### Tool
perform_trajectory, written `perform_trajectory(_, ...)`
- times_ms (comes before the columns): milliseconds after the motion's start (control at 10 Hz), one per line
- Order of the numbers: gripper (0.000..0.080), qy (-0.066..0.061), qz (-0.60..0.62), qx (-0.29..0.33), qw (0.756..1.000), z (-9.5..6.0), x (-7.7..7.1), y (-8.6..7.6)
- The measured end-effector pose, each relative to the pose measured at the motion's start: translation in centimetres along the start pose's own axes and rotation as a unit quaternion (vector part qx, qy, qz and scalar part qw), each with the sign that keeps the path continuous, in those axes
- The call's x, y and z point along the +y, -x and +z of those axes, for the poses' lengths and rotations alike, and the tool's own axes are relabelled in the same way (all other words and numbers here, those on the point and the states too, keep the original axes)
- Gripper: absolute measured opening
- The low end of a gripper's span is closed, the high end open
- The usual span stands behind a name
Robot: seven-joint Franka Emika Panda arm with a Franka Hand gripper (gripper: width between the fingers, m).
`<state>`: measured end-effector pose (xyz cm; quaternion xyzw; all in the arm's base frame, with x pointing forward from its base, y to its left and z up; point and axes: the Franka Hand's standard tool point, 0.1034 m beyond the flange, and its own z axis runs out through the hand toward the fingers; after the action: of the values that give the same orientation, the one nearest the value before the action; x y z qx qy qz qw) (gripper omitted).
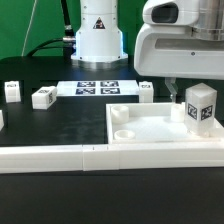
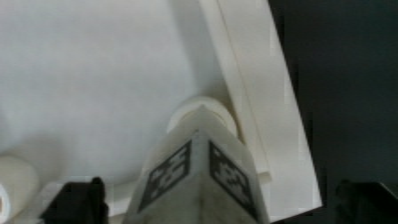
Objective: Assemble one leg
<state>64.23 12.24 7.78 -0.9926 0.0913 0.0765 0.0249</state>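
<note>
Pincer point(image 1: 181, 98) released, jaws wide, hovering at right of exterior frame; leg point(image 1: 200, 106) upright just below (on white panel point(image 1: 150, 135)), between fingertips point(image 2: 80, 198) in wrist view.

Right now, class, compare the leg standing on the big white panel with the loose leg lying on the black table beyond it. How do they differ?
1. The leg on the panel stands upright; the loose leg lies low on its side.
2. The first rests on the white panel; the second sits on the bare black table.
3. The open gripper hangs right by the first; nothing is near the second.
Both are small white pegs with black-and-white tags.
</note>
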Motion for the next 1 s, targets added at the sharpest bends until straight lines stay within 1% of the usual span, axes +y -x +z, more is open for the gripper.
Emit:
perform_trajectory(200, 0.0649, 0.0, -0.11, -0.001, 0.994, 0.08, 0.13, -0.03)
perform_trajectory(400, 0.0649, 0.0, -0.207, 0.0, 0.978, 0.07, 0.37, -0.11)
perform_trajectory(500, 0.0649, 0.0, -0.243, 0.0, 0.97, 0.03, 0.41, -0.13)
perform_trajectory(600, 0.0649, -0.001, -0.247, 0.0, 0.969, 0.03, 0.43, -0.14)
perform_trajectory(700, 0.0533, -0.001, -0.246, -0.001, 0.969, 0.07, 0.44, -0.13)
perform_trajectory(800, 0.0396, -0.001, -0.246, -0.001, 0.969, 0.09, 0.45, -0.12)
perform_trajectory(900, 0.0396, -0.001, -0.246, -0.001, 0.969, 0.09, 0.45, -0.12)
perform_trajectory(1000, 0.0288, -0.001, -0.246, -0.001, 0.969, 0.09, 0.45, -0.12)
